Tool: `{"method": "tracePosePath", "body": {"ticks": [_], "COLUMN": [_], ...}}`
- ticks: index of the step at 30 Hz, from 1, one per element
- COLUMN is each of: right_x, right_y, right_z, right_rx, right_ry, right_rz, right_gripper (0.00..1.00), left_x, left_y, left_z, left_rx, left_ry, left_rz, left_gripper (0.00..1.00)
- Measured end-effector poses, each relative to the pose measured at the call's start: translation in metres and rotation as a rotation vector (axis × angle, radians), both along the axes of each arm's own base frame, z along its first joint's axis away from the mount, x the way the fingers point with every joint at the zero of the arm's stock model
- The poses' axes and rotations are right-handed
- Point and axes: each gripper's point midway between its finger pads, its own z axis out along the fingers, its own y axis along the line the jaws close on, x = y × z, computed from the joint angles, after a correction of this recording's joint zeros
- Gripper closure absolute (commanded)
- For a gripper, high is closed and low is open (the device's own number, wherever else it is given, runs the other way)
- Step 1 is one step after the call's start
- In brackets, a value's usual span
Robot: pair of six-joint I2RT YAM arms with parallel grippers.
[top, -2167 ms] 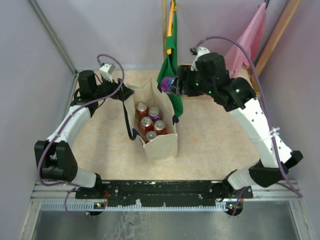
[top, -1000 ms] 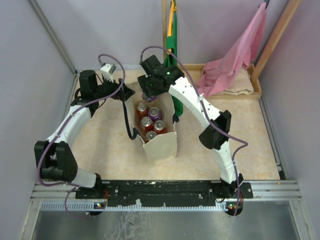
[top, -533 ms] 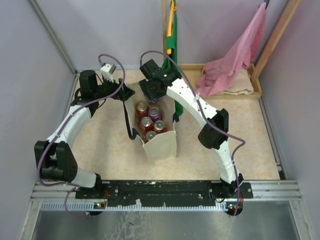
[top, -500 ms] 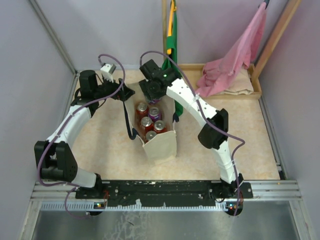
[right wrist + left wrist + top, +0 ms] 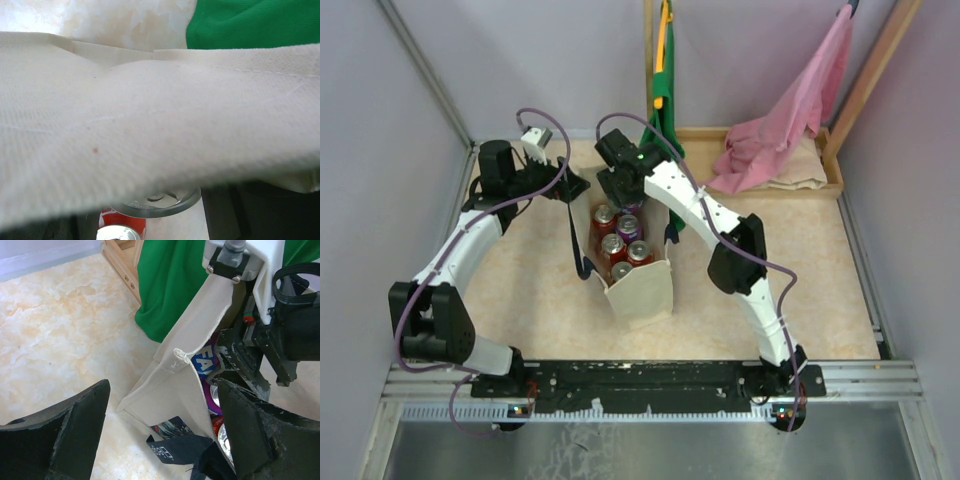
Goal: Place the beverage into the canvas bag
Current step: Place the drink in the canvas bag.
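The canvas bag (image 5: 642, 288) stands upright in the middle of the frame on the pale marbled counter (image 5: 770, 260), its mouth open upward. Several cans (image 5: 620, 245) stand inside it, their tops showing from above, some red and one purplish. A dark navy strap (image 5: 578, 255) hangs down the bag's left side.

The right arm reaches across from the lower right, and the right pincer (image 5: 623, 192) dips into the far end of the bag, at upper centre. From the left wrist camera, a purple can (image 5: 204, 362) with white letters sits just inside the cream wall, with the black pincer against it on the right. The right pincer looks closed around this can. Its own camera is mostly filled by blurred canvas (image 5: 150, 115), with a silver can rim (image 5: 160, 202) low in the centre and a red can below it.

The left pincer (image 5: 570, 185) hovers at upper left, beside the bag's far left corner. Its fingers (image 5: 55, 435) are spread wide with nothing between them but the view of that corner.

A green cloth (image 5: 663, 110) hangs behind the bag and a pink cloth (image 5: 790, 110) drapes at upper right
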Motion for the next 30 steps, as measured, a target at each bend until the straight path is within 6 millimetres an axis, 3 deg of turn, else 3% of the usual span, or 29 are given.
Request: {"method": "tracePosePath", "body": {"ticks": [6, 13, 18, 23, 24, 25, 30], "right_x": [0.002, 0.005, 0.009, 0.015, 0.018, 0.020, 0.023], "right_y": [0.001, 0.001, 0.002, 0.005, 0.004, 0.004, 0.002], "right_z": [-0.006, -0.010, -0.019, -0.027, -0.027, -0.026, -0.026], "right_rx": [-0.006, -0.010, -0.015, -0.026, -0.030, -0.031, -0.040], "right_ry": [0.001, -0.008, -0.021, -0.053, -0.066, -0.075, -0.108], "right_rz": [-0.002, -0.007, -0.015, -0.020, -0.025, -0.029, -0.036], "right_gripper": [0.98, 0.52, 0.33, 0.21, 0.16, 0.03, 0.01], "left_x": [0.000, 0.000, -0.001, -0.001, -0.002, -0.002, -0.002], "left_y": [0.000, 0.000, 0.000, 0.000, 0.000, 0.000, 0.000], "left_z": [0.000, 0.000, 0.000, 0.002, 0.003, 0.003, 0.004], "left_rx": [-0.001, -0.001, -0.001, -0.003, -0.003, -0.004, -0.004], "left_ry": [0.000, 0.000, 0.001, -0.003, -0.004, -0.006, -0.008], "left_rz": [0.000, 0.000, 0.001, 0.002, 0.001, 0.001, 0.001], "left_gripper": [0.06, 0.06, 0.06, 0.06, 0.06, 0.06, 0.06]}}
